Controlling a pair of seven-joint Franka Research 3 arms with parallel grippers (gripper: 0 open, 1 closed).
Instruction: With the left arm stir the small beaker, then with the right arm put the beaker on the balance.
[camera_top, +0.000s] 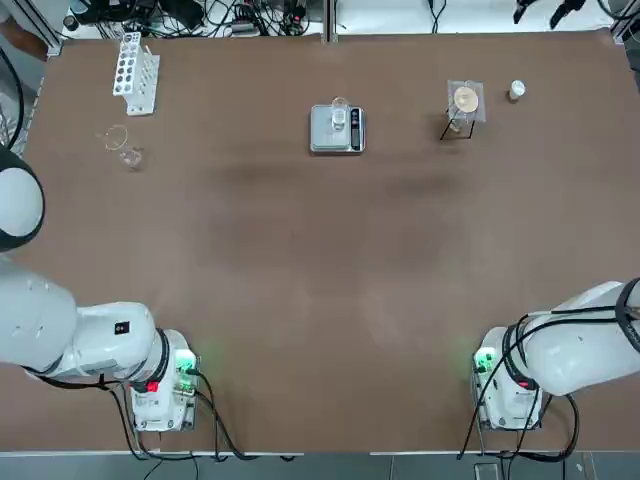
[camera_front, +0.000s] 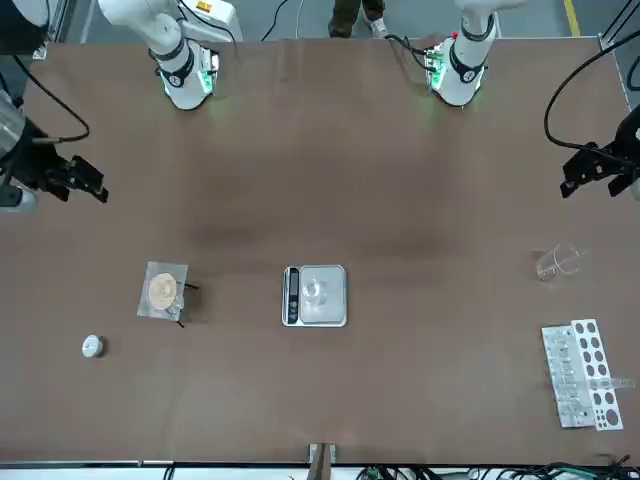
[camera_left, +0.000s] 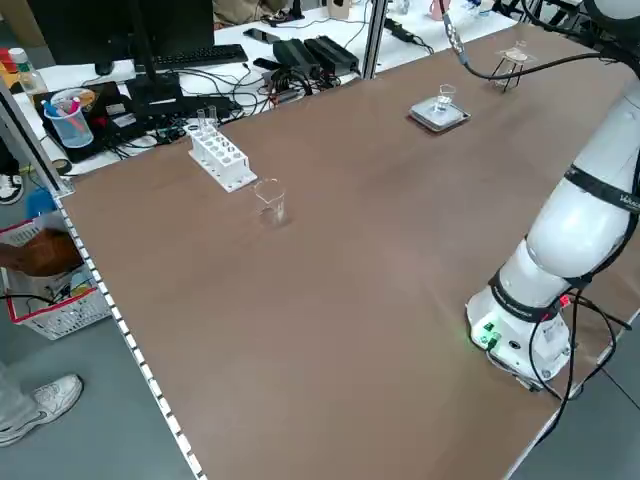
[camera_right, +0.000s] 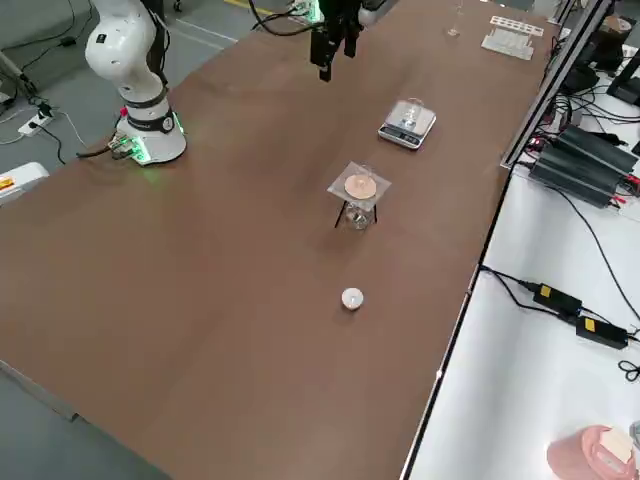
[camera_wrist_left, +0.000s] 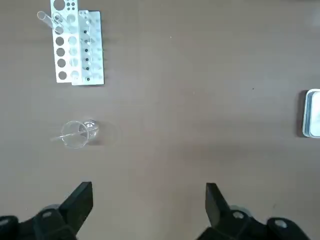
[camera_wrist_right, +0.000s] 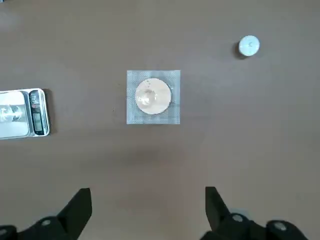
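The small beaker (camera_front: 314, 291) already sits on the balance (camera_front: 315, 296) near the tabletop's middle; keep both the left gripper (camera_wrist_left: 148, 202) and right gripper (camera_wrist_right: 148, 205) spread, clear above it

The left gripper (camera_wrist_left: 148, 210) hangs raised above the table, fingers spread wide and empty, pointing straight down. The right gripper (camera_wrist_right: 147, 212) hangs likewise at the opposite side, jaws apart, holding nothing.

Clear glass small beaker (camera_top: 339, 116) on the balance's (camera_top: 337, 130) silvery plate, matt brown table (camera_top: 320, 300)
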